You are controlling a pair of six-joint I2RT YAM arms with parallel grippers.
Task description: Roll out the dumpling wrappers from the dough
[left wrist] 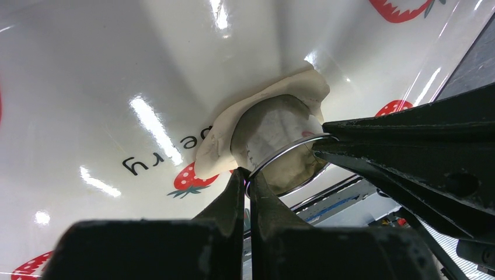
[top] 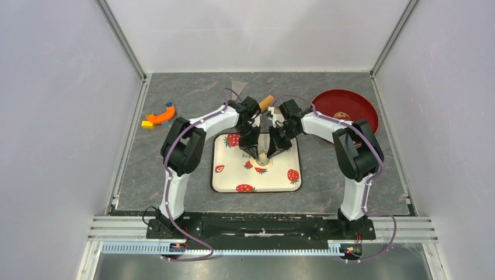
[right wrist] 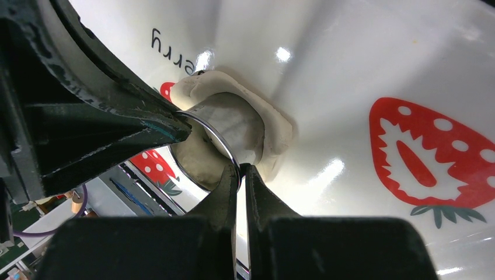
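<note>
A thin, flattened pale dough wrapper (left wrist: 219, 137) lies on the strawberry-print tray (top: 225, 175). A shiny metal ring cutter (left wrist: 274, 128) stands on it, with dough spreading out around its base (right wrist: 277, 131). My left gripper (left wrist: 248, 178) is shut on the near side of the cutter's rim. My right gripper (right wrist: 240, 169) is shut on the opposite side of the rim (right wrist: 230, 125). In the top view both grippers (top: 255, 153) (top: 270, 153) meet over the tray's upper middle and hide only a little of the wrapper. No separate dough lump shows.
The tan wooden roller (top: 266, 103) lies behind the tray between the two arms. A red round plate (top: 344, 108) sits at the back right. An orange and yellow toy (top: 160, 116) lies at the back left. A grey mat (top: 350, 186) covers the table.
</note>
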